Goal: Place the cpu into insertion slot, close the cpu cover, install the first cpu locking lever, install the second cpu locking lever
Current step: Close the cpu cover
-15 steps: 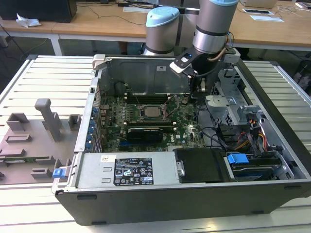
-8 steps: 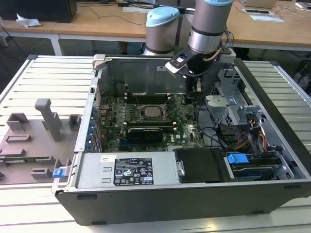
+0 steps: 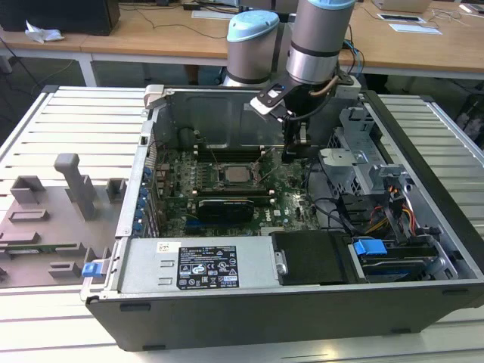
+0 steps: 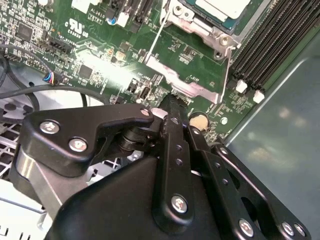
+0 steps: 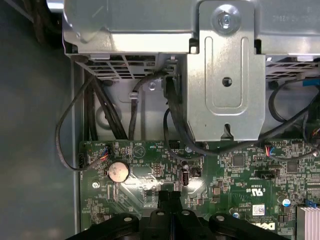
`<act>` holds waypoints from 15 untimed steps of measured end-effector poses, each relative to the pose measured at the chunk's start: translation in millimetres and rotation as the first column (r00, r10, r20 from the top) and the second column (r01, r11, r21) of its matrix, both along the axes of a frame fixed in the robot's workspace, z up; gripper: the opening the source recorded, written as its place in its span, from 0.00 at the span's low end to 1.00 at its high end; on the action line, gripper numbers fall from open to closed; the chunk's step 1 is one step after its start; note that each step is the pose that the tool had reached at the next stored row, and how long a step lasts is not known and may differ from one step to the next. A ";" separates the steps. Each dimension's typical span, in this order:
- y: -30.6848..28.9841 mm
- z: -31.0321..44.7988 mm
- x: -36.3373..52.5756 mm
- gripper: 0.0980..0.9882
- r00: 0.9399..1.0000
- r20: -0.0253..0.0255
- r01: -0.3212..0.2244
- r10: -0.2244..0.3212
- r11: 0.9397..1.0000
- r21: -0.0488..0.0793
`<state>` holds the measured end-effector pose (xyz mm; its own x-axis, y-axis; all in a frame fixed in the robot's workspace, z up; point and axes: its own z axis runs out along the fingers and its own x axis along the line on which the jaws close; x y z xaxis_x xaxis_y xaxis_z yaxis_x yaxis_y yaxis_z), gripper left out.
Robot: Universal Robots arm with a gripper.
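Exterior view: the cpu [image 3: 235, 174] is sitting in the insertion slot [image 3: 249, 182], near the middle of the green motherboard [image 3: 287, 198] inside the open case [image 3: 302, 318]. The chip is showing as a small flat square with a dull silver-grey top.

In the second wrist view the cpu [image 4: 222, 7] is showing a smooth matte metal face with a thin greenish edge. The cpu cover [image 4: 210, 31], a thin silvery stamped frame, is lying around it. The thin wire levers are standing up and out, away from the frame; they are not latched.

My gripper [image 3: 293, 151] is hanging just above the board, to the exterior view's right of the socket and apart from it. In both wrist views my black fingers [image 4: 172, 102] [image 5: 169, 196] are pressing together with nothing between them. Their links are matte black, rounded and fixed with bright screw heads.

A round silver coin cell [image 5: 118, 171] is lying flat on the board close to my fingertips. Long black memory slots [image 4: 270, 40] with white end clips are running beside the socket. In the first wrist view a folded grey sheet-metal bracket [image 5: 225, 85] is standing past the board edge, with black cables [image 5: 65, 140] looping beneath it.
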<state>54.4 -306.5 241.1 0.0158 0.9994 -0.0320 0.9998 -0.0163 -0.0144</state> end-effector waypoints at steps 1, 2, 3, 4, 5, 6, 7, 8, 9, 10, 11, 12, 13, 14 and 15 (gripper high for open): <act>0.0 -0.2 -1.3 0.01 1.000 0.000 0.000 0.000 1.000 0.000; 0.0 -0.4 -2.8 0.01 1.000 0.000 0.000 0.000 1.000 0.000; 0.0 -0.6 -3.9 0.01 1.000 0.000 0.000 0.000 1.000 0.000; 0.0 -0.7 -4.7 0.01 1.000 0.000 0.000 0.000 1.000 0.000; 0.0 -0.8 -5.6 0.01 1.000 0.000 0.000 0.000 1.000 0.000; 0.0 -1.0 -6.3 0.01 1.000 0.000 0.000 0.000 1.000 0.000; 0.0 -1.1 -7.2 0.01 1.000 0.000 0.000 0.000 1.000 0.000; 0.0 -1.2 -7.8 0.01 1.000 0.000 0.000 0.000 1.000 0.000; 0.0 -1.4 -8.8 0.01 1.000 0.000 0.000 0.000 1.000 0.000; 0.0 -1.6 -9.4 0.01 1.000 0.000 0.000 0.000 1.000 0.000; 0.0 -2.0 -10.2 0.01 1.000 0.000 0.000 0.000 1.000 0.000; 0.0 -2.2 -10.6 0.01 1.000 0.000 0.000 0.000 1.000 0.000; 0.0 -2.5 -11.0 0.01 1.000 0.000 0.000 0.000 1.000 0.000; 0.0 -2.8 -11.3 0.01 1.000 0.000 0.000 0.000 1.000 0.000; 0.0 -3.4 -12.0 0.01 1.000 0.000 0.000 0.000 1.000 0.000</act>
